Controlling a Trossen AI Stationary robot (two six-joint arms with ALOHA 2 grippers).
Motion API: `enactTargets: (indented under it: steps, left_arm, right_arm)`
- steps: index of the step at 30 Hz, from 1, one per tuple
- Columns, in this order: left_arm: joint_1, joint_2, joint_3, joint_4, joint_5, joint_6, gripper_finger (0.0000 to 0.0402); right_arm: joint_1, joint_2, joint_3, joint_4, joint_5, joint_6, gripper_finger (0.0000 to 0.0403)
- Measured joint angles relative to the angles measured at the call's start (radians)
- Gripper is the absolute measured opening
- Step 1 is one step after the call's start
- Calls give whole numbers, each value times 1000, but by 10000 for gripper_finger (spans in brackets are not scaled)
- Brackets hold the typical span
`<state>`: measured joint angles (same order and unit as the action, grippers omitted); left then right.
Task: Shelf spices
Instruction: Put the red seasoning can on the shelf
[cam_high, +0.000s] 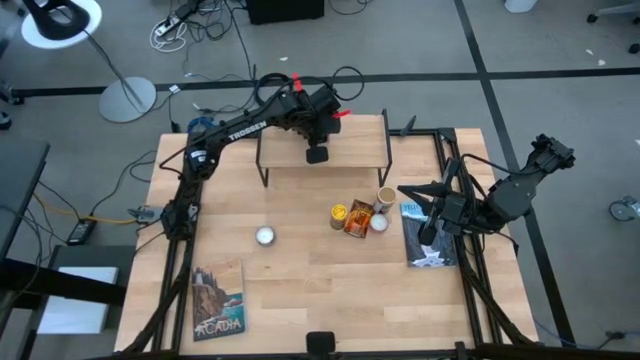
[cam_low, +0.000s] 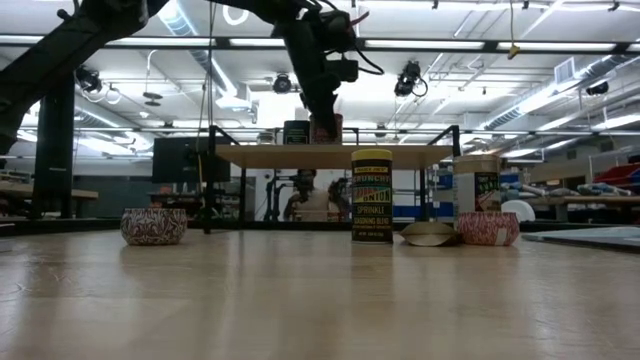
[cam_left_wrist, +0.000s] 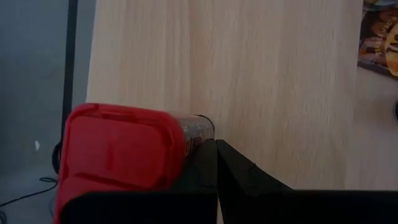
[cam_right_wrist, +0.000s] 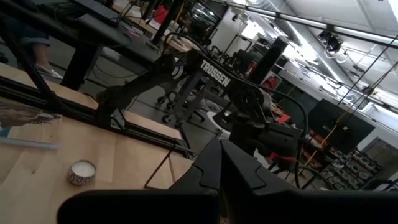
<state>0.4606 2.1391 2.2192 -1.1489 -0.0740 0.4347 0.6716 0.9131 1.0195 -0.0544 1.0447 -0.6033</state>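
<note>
The light wooden surface (cam_high: 300, 290) stands on a grey floor strewn with cables, with a white floor lamp (cam_high: 62, 20) off its far left corner; the low view looks into a workshop hall with strip lights and a seated person behind the shelf (cam_high: 325, 150). The shelf sits at the far middle of the surface. On its plank, the red tin (cam_left_wrist: 118, 155) stands just beside the left pincer (cam_high: 316, 153), whose fingers are pressed together with nothing between them; a dark tin (cam_low: 296, 132) stands beside it in the low view. In front of the shelf and to its right cluster the black-and-yellow yellow-lidded jar (cam_low: 372, 196), the orange packet (cam_high: 357, 218), the tan cylindrical jar (cam_high: 386, 198) and a small pale-capped jar (cam_high: 379, 223). A white candle in a patterned bowl stands in front of the shelf's left end. One book (cam_high: 218, 298) lies near the front left corner. Another book (cam_high: 425, 236), right of the cluster, lies under the right pincer (cam_high: 428, 232), which is closed and empty.
</note>
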Motion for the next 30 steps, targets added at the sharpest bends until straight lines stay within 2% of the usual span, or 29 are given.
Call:
enactTargets:
  steps: [9,16,23,30]
  left_arm:
    - [-56,-3,17,-31,-2,7,0]
    - [-90,-7,137,-146,-86,-15,0]
    - [-73,-31,126,-318,-115,-109,0]
    - [-66,-31,126,-317,-142,-125,0]
  right_arm:
    - [0,0,0,0,0,0,6]
    - [0,0,0,-3,0,-1,4]
    - [0,0,0,-4,2,-1,6]
    - [0,0,0,-3,2,-1,4]
